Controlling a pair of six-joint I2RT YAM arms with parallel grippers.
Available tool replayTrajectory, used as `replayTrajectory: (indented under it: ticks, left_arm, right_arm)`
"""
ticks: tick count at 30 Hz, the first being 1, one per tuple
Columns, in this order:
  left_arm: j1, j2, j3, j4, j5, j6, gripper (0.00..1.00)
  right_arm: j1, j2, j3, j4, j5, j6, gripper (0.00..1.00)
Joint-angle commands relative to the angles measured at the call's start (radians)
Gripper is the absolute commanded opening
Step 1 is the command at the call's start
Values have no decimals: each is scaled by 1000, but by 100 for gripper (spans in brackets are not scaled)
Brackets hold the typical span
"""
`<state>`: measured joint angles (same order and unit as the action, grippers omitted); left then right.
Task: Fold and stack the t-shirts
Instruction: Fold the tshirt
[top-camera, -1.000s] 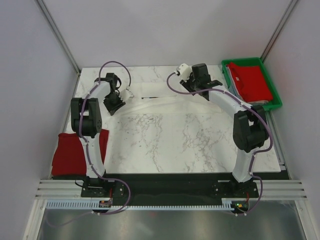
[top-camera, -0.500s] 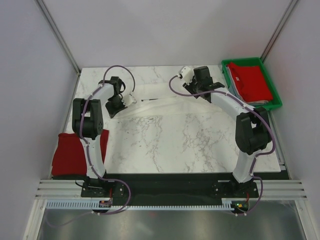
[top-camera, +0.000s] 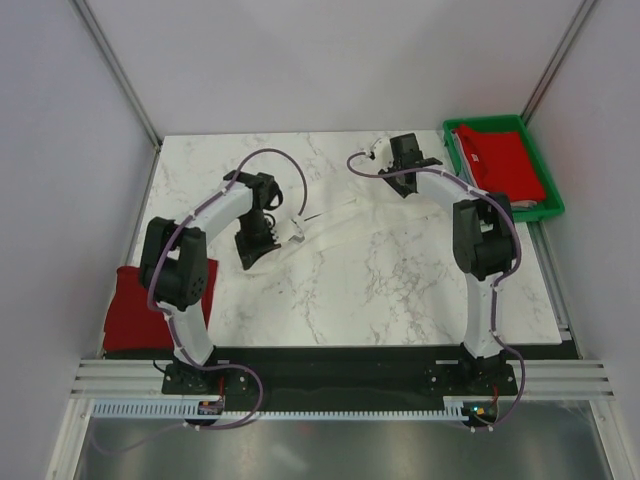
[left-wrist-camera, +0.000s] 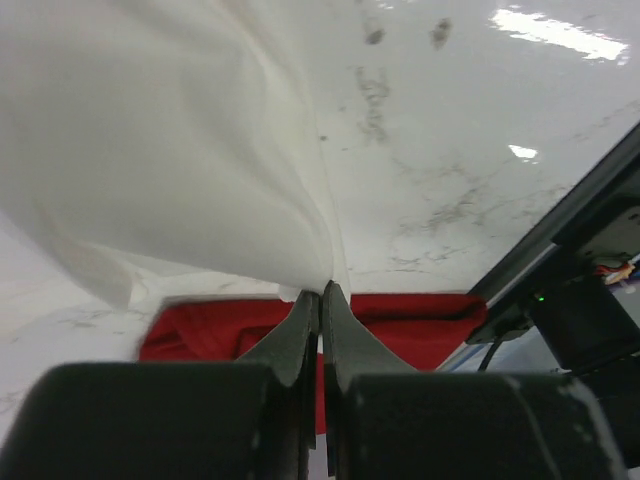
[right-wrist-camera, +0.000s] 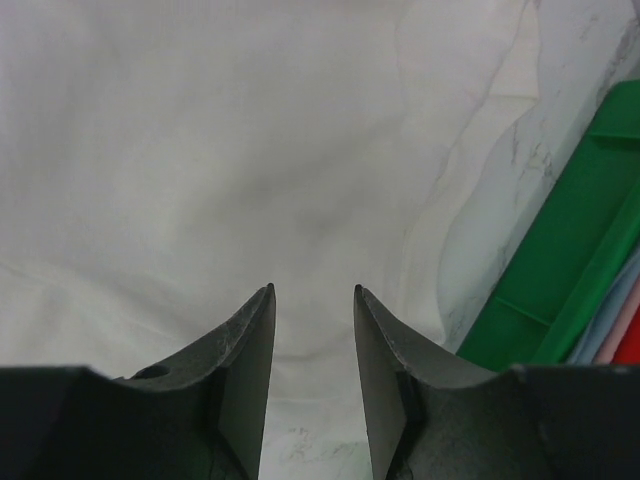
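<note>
There were two red t-shirts (top-camera: 500, 160): one lay in the single green tray (top-camera: 553, 205), the other far left of it. One white t-shirt (left-wrist-camera: 170, 150) was spread left of the tray. The left gripper (left-wrist-camera: 320, 292) was clamped on its edge, and the right gripper (right-wrist-camera: 312, 295) hung with jaws apart above its tray-side end.

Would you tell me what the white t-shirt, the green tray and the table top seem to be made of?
White t-shirt: thin soft cloth, matte, likely cotton knit; it drapes in folds. Green tray: probably rigid plastic, smooth with a slight sheen and moulded rim. Table top: white marble pattern with grey veins, glossy with light glare; real stone or a printed laminate cannot be told.
</note>
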<state>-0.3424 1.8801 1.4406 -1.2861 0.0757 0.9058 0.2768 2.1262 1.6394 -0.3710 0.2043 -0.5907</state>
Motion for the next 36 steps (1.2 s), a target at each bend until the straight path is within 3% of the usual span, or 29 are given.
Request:
replayTrajectory:
  ticks: [1,6,14,18,20,21,27,30,36]
  left_arm:
    - [-56,-53,-68,-124,101,-53,2]
    - [-128,-62,-134,-121,165,-102,2]
    - [-242,-61,-184,-110,237,-143,4]
    - [-283,-59,-183,-113,286,-157,20]
    - [-302,-64,-161,-137,311,-162,38]
    - [-303,-67,-122,-153,315,-162,40]
    - [-303,-47,75,-144,244,-192,41]
    - [-297,16,78,-61,164,-217,39]
    - [-273,96,15,63,115,-240,26]
  right_arm:
    - [-2,67,88,-19,38,-8,45]
    - [-4,168,158,-48,35,-12,44]
    - [-5,340,410,-121,30,-35,43]
    - [7,431,563,-137,18,-38,43]
    - [10,446,597,-137,21,-28,43]
    - [12,448,618,-137,23,-18,43]
    - [1,295,584,-117,55,48,46]
    - [-13,186,527,-105,50,64,47]
    - [-48,12,335,-106,-29,121,47]
